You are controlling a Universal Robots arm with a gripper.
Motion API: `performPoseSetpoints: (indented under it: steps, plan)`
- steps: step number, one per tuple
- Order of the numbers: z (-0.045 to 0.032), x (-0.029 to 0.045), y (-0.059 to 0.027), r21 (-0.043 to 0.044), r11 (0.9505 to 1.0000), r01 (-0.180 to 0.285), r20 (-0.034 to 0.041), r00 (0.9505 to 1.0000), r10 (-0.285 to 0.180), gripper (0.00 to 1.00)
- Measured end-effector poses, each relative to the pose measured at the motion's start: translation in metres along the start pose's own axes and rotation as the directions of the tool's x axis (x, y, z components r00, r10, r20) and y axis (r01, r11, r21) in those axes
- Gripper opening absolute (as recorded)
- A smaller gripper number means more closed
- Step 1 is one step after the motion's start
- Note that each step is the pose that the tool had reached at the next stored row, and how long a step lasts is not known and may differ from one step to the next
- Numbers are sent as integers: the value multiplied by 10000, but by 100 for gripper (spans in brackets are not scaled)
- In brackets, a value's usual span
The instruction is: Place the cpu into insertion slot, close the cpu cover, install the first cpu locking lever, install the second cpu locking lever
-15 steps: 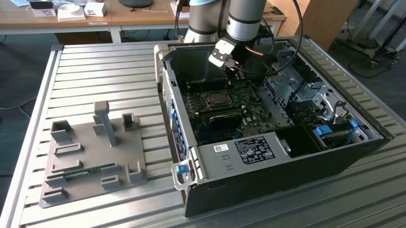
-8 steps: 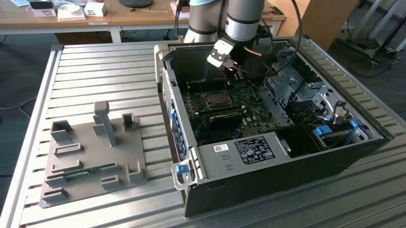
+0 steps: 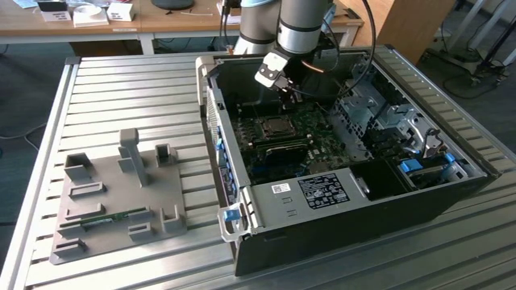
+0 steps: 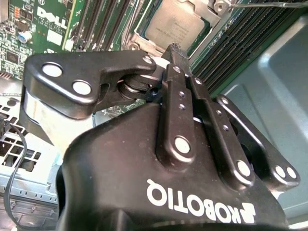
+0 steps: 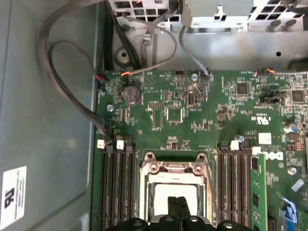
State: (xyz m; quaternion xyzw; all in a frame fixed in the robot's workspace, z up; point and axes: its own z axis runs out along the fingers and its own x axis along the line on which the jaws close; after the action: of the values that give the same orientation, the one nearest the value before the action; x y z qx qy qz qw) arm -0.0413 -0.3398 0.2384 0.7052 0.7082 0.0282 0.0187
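Jaws pinched together, empty, hover over the cpu [image 4: 175, 21], whose silver top the second wrist view shows.

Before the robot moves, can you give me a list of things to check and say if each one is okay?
1. The cpu sits in the insertion slot: ok, its silver top shows inside the socket.
2. The cpu cover is down around the chip: ok, it looks flat in both wrist views.
3. Both locking levers are latched: cannot tell.
4. The gripper carries nothing: ok, it is shut and empty, right above the cpu.
5. The grey cables are away from the socket: ok, they loop beside the case wall.
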Motion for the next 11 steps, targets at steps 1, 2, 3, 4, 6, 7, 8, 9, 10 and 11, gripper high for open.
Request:
performPoseSetpoints:
  steps: [1, 2, 3, 4, 6, 7, 8, 9, 10, 11]
  plan:
    - [0, 0, 0, 0, 10000, 0, 1, 10000, 0, 11]
    - [0, 0, 0, 0, 10000, 1, 5, 10000, -1, 11]
    - [4, 0, 0, -2, 10000, 2, 7, 10000, -2, 11]
    - [10, 1, -1, -2, 10000, 2, 15, 10000, -2, 11]
    - [25, 0, -6, -1, 10000, 1, 43, 10000, -1, 11]
    - [34, 0, -10, -1, 10000, 2, 56, 10000, -2, 11]
    - [40, 0, -13, -1, 10000, 3, 66, 10000, -3, 11]
    - [45, 0, -16, -1, 10000, 3, 73, 10000, -3, 11]
    - [48, 0, -17, -1, 10000, 4, 79, 10000, -4, 11]
    - [48, -1, -17, 1, 10000, 8, 85, 10000, -8, 11]
